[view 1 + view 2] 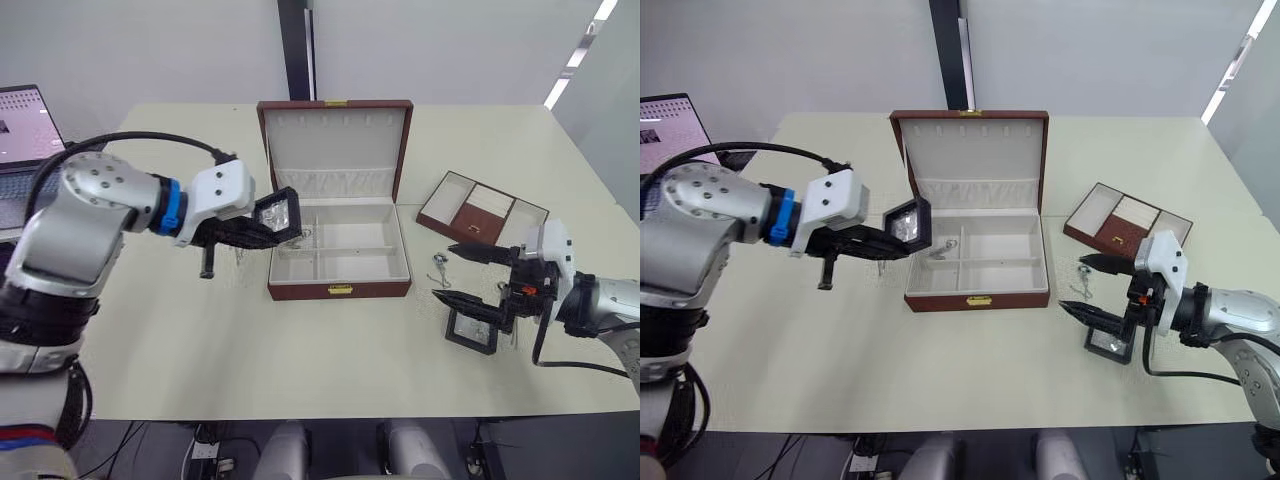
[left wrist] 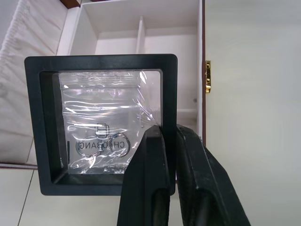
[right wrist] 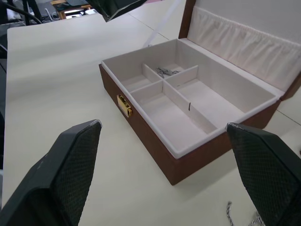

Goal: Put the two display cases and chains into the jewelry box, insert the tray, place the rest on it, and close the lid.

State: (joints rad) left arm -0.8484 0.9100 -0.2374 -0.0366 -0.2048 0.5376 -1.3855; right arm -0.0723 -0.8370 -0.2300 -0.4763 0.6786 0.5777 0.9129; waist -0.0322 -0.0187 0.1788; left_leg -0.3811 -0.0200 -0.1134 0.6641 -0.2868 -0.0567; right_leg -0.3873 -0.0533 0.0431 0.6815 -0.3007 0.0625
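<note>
Display case point(image 1: 276, 214), black-framed: pinched by the left gripper point(image 2: 162, 136) jaws above the jewelry box point(image 1: 340, 250) at its 9 o'clock edge, apparently for lowering into a compartment. Second display case point(image 1: 471, 331): lying on the bench point(image 1: 180, 340) at the box's 4 o'clock, under the right gripper point(image 1: 470, 275), whose jaws are spread, pointing sideways toward the box. Chain point(image 3: 165, 71): already resting in a rear compartment.

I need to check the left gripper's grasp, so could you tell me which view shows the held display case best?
The left wrist view: the display case fills it, with the left gripper clamped on its frame edge. Both eye views show it small and tilted over the jewelry box; the right wrist view catches just a corner.
</note>
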